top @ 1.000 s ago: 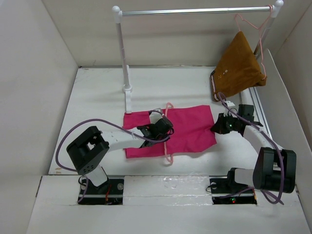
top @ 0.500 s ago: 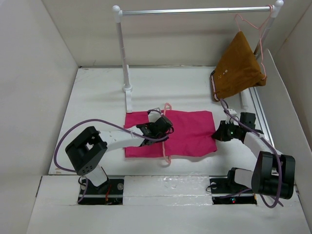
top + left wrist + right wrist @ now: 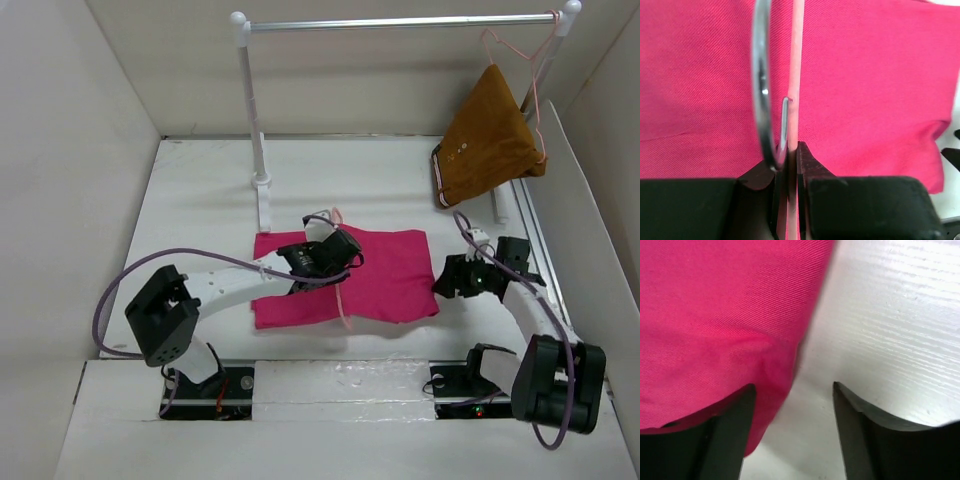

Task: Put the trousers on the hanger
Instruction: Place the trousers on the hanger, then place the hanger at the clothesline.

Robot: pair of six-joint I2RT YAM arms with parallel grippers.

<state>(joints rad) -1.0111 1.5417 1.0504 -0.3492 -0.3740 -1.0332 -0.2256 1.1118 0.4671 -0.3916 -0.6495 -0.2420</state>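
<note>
The trousers (image 3: 385,275) lie flat at the centre of the tabletop (image 3: 200,200). The hanger (image 3: 343,300) runs across them from top to bottom of the frame. The left fingers (image 3: 807,167) are closed on the hanger's thin pink wire, above the cloth and beside a grey metal loop (image 3: 760,75). The right fingers (image 3: 730,435) are spread apart and hold nothing. They sit low at the trousers' right edge, one over cloth and the other over bare tabletop. A mustard garment (image 3: 487,130) hangs from the rail (image 3: 400,22) at upper right.
</note>
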